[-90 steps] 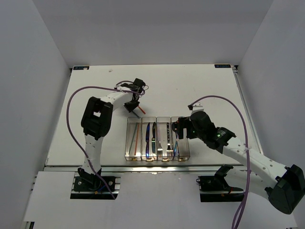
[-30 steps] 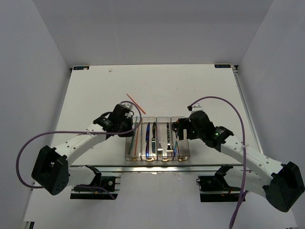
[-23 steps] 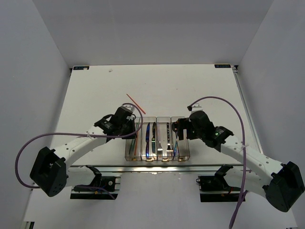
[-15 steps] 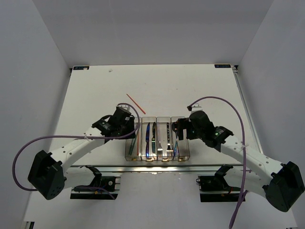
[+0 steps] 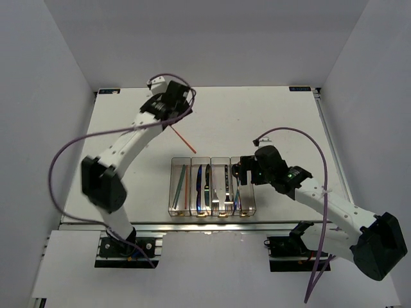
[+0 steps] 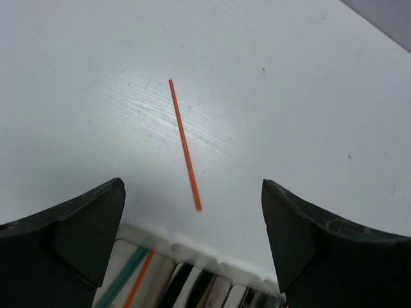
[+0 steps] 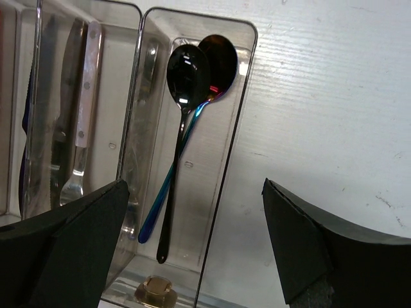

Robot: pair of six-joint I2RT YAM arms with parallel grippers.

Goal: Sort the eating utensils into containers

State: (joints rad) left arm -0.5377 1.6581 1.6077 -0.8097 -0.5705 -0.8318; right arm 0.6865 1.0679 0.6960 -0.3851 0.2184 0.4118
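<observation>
**A:** What are the fingers (image 6: pixel 83 224) of the left gripper (image 6: pixel 192 224) doing?

**B:** They are spread wide with nothing between them. Under the gap lies the orange-red chopstick (image 6: pixel 185 145), loose and slantwise on the table (image 5: pixel 257 115). It is beyond the far side of the containers (image 5: pixel 211 158), and its near tip stops just short of their rim.

**A:** And the right gripper (image 7: pixel 192 237)?

**B:** It is just as open and empty, and hangs over the rightmost bin of the containers. Two spoons (image 7: pixel 183 77) lie there, bowls at the far end. A fork (image 7: pixel 70 189) lies in the bin beside it.

**A:** Which step is this, then?

**B:** Fetching the one stray, I'd say. The leftmost bin of the containers already holds a green chopstick (image 5: pixel 178 186) and an orange one (image 5: pixel 187 188), so this stick likely belongs there.

**A:** What does the next move need?

**B:** The left gripper should descend with its fingers set across the thin shaft, low enough to catch a stick lying flat. After that, it should carry the stick to the leftmost bin, turned to match the bin's length.
</observation>
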